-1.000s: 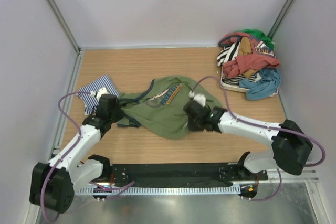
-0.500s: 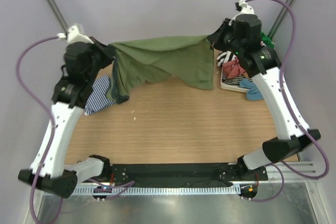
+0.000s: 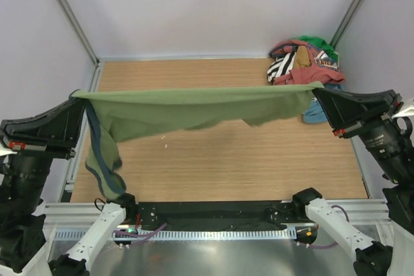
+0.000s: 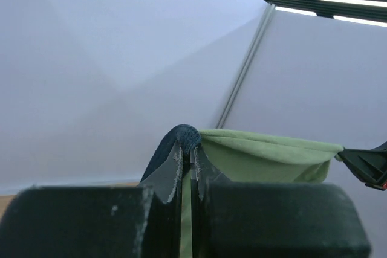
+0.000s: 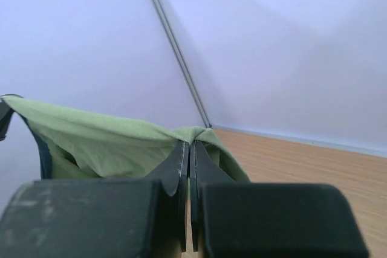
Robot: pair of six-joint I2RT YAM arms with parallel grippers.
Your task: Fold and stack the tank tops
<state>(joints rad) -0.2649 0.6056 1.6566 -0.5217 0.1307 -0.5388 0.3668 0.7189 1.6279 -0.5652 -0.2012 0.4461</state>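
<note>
olive tank top (image 3: 194,105) | left fingers (image 4: 171,170), right fingers (image 5: 177,164) pinch opposite ends | table (image 3: 226,159) partly hidden

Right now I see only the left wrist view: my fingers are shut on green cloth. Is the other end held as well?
Observer: Yes. The right gripper is shut on the olive tank top, stretched between both arms above the table.
Operator: Does it hang evenly?
Observer: No. Beside the left gripper, one part droops much lower than the rest.
Operator: What else is on the table?
Observer: A heap of mixed clothes in the far right corner.
</note>
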